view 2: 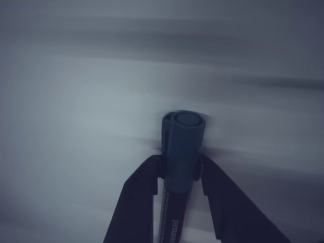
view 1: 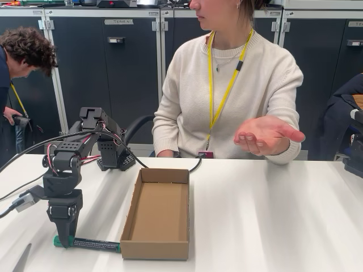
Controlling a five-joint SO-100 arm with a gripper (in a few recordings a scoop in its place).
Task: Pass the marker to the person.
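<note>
Pinching the one marker [view 1: 86, 244] by its green cap, the claw [view 1: 63, 240] points straight down at the white counter [view 1: 266, 215], where the marker lies flat with its far end touching the near left corner of the single open cardboard box [view 1: 156, 213]. One person [view 1: 232, 85] in a cream sweater sits behind the counter with her face cut off by the top edge and one hand [view 1: 266, 135] held out palm-up, well apart from the marker. From the wrist view the claw's two fingers [view 2: 139, 197] grip the cap near its lower end while the background smears into blur, and a grey pointed thing [view 1: 21, 258] at the fixed view's bottom left is cropped and hard to identify.
</note>
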